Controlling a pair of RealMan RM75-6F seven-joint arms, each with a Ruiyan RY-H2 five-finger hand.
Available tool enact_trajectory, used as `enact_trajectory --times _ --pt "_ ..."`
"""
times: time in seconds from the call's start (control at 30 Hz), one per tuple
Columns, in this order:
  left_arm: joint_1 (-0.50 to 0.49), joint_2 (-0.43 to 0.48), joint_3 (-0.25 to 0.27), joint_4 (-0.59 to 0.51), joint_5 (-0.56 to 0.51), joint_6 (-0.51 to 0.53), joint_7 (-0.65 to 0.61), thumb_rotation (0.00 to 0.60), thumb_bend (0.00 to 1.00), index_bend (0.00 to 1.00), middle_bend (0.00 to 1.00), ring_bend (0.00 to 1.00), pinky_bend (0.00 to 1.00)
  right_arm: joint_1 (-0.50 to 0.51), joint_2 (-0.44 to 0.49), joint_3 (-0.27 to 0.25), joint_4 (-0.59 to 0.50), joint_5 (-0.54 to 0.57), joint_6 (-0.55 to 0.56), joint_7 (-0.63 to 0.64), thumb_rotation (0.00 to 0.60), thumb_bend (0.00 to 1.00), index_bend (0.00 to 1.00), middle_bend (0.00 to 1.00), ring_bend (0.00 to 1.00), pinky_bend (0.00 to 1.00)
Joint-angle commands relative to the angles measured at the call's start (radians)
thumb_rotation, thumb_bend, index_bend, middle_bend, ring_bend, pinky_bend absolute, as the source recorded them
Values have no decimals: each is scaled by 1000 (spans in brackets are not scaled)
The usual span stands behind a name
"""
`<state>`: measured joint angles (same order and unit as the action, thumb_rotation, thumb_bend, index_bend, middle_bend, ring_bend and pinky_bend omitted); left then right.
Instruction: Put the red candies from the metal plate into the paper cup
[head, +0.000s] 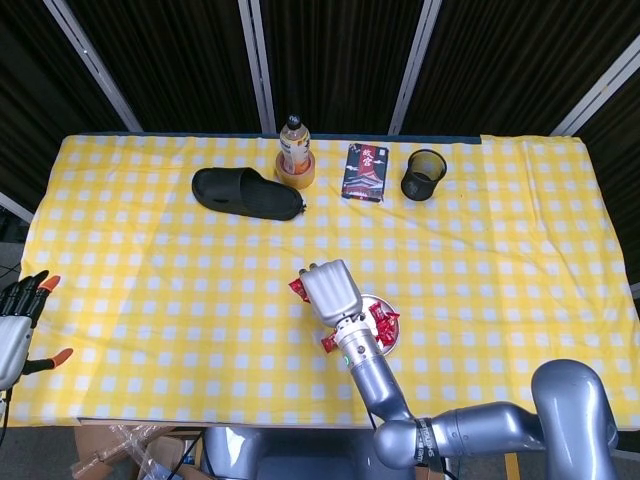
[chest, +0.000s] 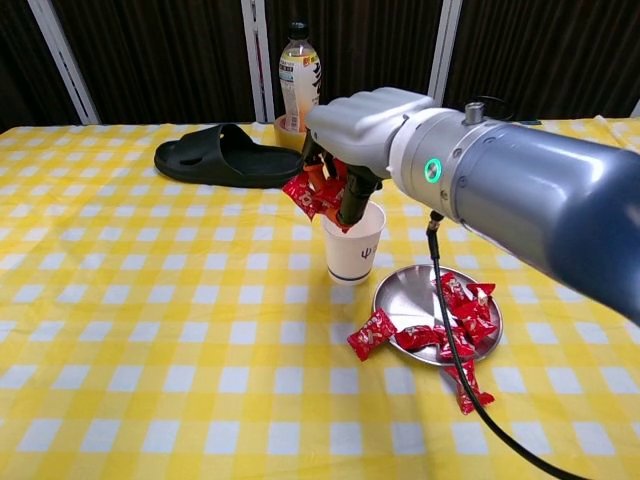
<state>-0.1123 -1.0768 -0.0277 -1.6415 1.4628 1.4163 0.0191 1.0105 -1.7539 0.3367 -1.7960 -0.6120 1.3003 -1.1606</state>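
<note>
Several red candies (chest: 318, 186) are being held in the curled fingers of the right hand (chest: 357, 124), just above the cup (chest: 353, 243) rim and slightly off to its left. They should be centred over the mouth before being released. More candies are lying on the plate (chest: 400, 293) beside the cup. The left hand (head: 17, 312) is being held open at the bench edge.

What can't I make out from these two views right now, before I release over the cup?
- Inside of the paper cup: chest view is too low; head view, the right hand covers it.
- How many red candies the hand holds: fingers hide part of the bunch.
- Left hand: cut off by the head view's left edge, absent from chest view.
</note>
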Motion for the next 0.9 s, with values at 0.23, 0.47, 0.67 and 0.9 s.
enact_trajectory --times 0.23,0.47,0.67,0.9 --pt "1 3 1 1 5 2 -18 600 48 0 0 0 0 33 -27 -9 96 8 -13 26 600 489 583 525 699 847" --pt "1 5 3 -4 5 -2 -20 600 47 0 0 0 0 31 -2 -24 104 7 -9 35 600 489 583 525 699 847" --pt "1 6 3 -10 2 -4 -13 600 47 0 0 0 0 25 7 -41 100 8 -9 51 600 490 583 525 698 847" --pt "2 6 4 -10 3 -2 -9 600 47 0 0 0 0 22 -4 -59 123 5 -15 71 600 490 583 525 699 847"
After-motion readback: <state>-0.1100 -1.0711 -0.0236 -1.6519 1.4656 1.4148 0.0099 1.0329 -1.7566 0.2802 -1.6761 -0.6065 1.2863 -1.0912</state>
